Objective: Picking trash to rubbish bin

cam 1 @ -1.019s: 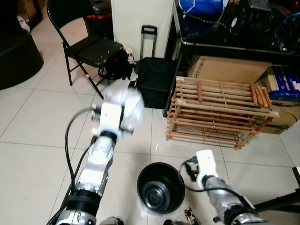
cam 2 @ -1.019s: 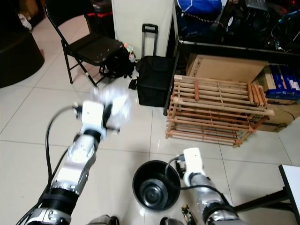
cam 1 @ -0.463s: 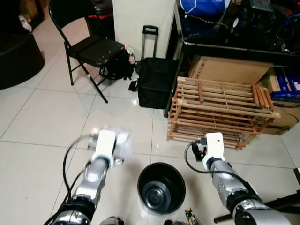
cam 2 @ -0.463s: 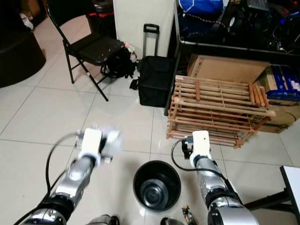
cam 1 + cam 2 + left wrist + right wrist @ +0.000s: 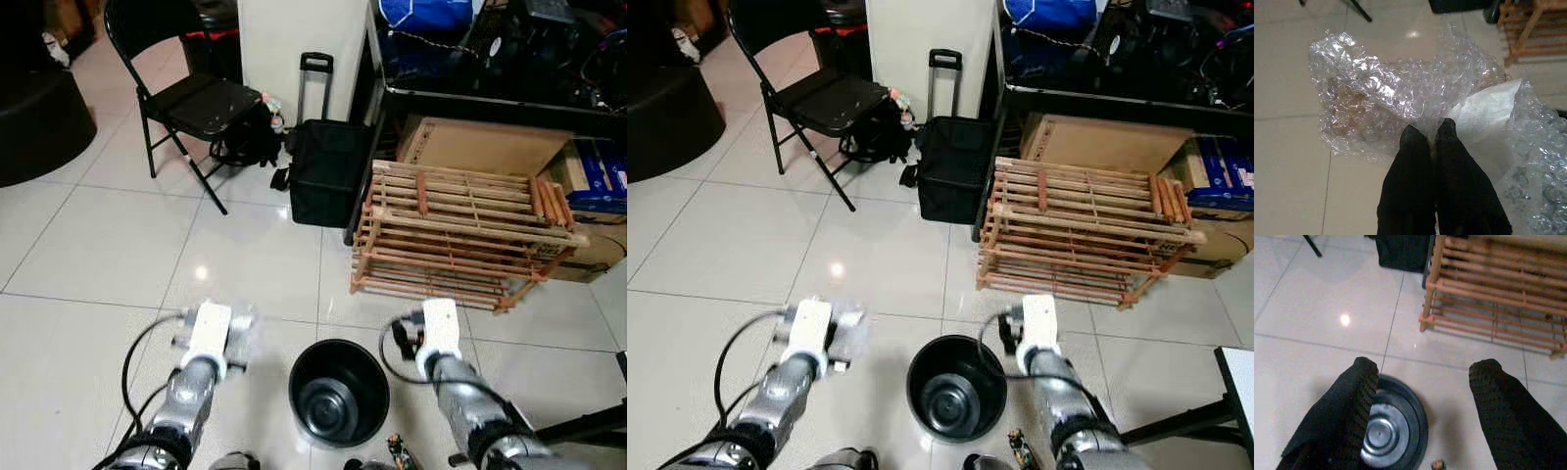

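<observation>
Bubble wrap [image 5: 1400,98] wad with white paper sheet [image 5: 1484,117] inside, pinched by left tool [image 5: 1428,134], fingers pressed together on it, held low just left of bin. Black rubbish bin [image 5: 338,392] on tiled floor [image 5: 88,245] between arms. Right tool [image 5: 1422,377] spread wide, above bin's right rim. Wooden rack [image 5: 460,235], black trolley bag [image 5: 328,166], folding chair [image 5: 186,98] behind. No legible writing.

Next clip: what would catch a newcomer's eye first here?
First, the crumpled bubble wrap pinched in the left gripper, held low over the floor just left of the black bin. The right gripper hangs open on the bin's other side. Behind stand a wooden rack, a black trolley bag and a folding chair.
</observation>
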Controlling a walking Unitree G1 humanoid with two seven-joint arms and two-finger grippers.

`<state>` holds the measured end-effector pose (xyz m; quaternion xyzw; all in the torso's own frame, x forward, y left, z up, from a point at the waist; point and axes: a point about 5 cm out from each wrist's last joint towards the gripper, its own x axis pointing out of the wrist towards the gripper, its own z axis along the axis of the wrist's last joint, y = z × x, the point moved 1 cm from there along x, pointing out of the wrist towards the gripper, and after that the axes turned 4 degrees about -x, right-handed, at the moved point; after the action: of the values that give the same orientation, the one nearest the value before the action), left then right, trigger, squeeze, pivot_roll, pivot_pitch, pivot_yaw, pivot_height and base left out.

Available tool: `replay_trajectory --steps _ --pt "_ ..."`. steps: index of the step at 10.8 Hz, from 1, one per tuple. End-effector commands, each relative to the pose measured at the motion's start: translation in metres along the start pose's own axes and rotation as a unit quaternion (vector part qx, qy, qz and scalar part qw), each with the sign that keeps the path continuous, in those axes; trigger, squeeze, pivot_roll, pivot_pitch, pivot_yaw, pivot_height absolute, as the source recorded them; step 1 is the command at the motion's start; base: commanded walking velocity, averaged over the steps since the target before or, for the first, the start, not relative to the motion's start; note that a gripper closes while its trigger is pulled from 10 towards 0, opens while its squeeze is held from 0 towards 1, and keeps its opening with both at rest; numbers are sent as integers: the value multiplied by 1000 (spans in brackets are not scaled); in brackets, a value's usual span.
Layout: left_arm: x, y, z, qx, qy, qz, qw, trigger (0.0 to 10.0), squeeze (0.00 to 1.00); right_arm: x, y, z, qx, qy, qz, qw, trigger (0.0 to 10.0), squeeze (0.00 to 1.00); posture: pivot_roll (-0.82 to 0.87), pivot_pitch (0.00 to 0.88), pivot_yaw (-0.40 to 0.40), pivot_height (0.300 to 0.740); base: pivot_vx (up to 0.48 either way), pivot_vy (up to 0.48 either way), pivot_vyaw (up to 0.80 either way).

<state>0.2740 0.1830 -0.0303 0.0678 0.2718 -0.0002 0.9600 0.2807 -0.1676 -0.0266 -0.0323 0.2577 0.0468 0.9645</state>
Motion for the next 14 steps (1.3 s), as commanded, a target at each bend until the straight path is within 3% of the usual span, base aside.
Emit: replay_trajectory --steps 1,3,6,8,14 --pt "-3 -3 -9 9 16 -2 1000 10000 0 -5 -6 -14 -6 30 -8 999 10000 0 35 79 -56 740 0 0 0" --pt "-7 -3 -22 -1 38 1 999 10000 0 -11 -11 -30 4 57 -20 998 10000 0 32 75 -57 740 0 0 0" --pt "-10 0 -33 0 58 7 998 10000 0 -15 -6 -39 -4 73 -7 997 10000 0 35 68 -63 740 0 0 0" --pt "-11 -1 -35 0 60 6 998 10000 0 -14 0 -39 -6 73 2 997 10000 0 34 65 -64 740 0 0 0" --pt "-10 0 -32 2 56 11 998 10000 0 -12 2 -35 -6 65 7 998 10000 0 35 85 -67 740 0 -293 0"
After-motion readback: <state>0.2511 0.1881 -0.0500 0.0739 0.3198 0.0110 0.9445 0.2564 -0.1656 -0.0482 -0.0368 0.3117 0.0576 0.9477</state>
